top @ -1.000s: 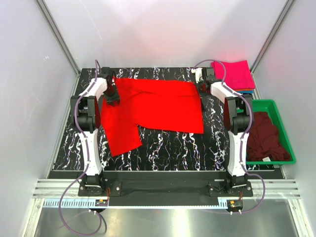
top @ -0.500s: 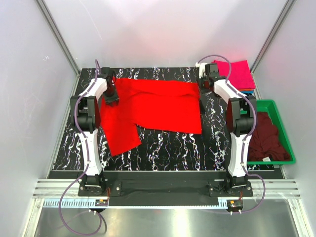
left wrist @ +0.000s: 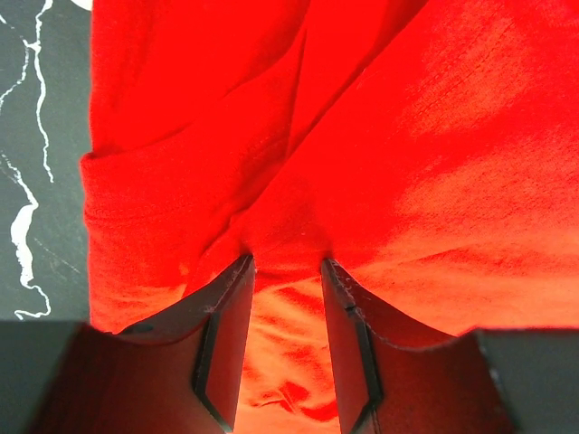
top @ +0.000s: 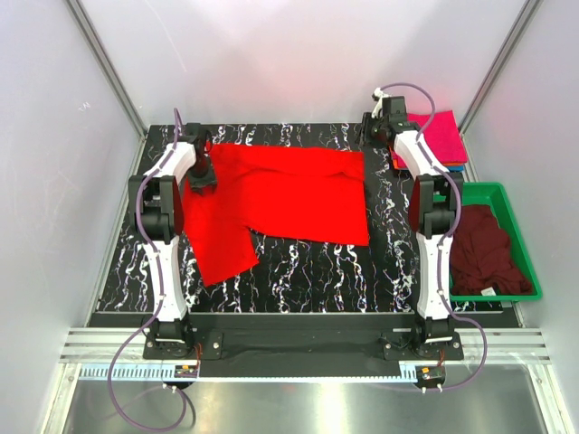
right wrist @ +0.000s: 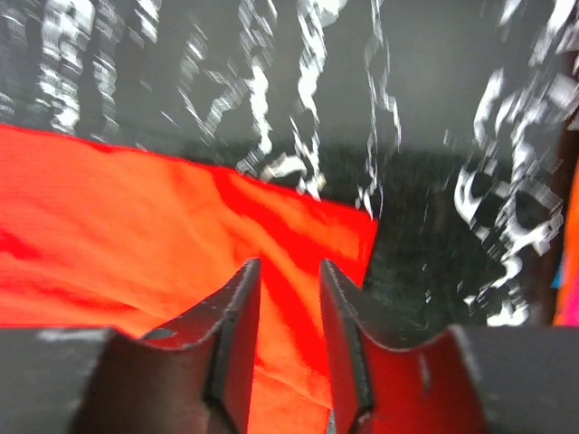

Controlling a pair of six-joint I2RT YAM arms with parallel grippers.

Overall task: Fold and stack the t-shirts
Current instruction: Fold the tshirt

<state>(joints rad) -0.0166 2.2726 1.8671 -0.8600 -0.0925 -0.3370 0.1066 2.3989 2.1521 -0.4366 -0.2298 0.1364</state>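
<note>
Top view, cloth: the bright red t-shirt of soft cloth [top: 289, 190] lies spread on the black white-veined table [top: 317, 271], with one flap reaching toward the near left.
Top view, others: the magenta-pink t-shirt [top: 439, 136], folded into a flat rectangle, sits at the far right. The dark maroon t-shirt [top: 484, 249] lies crumpled in the green plastic bin [top: 484, 188].
Top view, arms: the left gripper [top: 201, 178] is down on the red t-shirt's far left. The right gripper [top: 373, 134] hangs near its far right corner.
Left wrist, pincer: jaws apart, tips at creased red cloth, nothing visibly clamped.
Right wrist, pincer: jaws apart and empty above the shirt's corner; the picture is blurred.
Step, judged: folding the red t-shirt.
Advice: pinch both far corners level, move them together, lay edge on edge, then smooth the creases before stacking.
</note>
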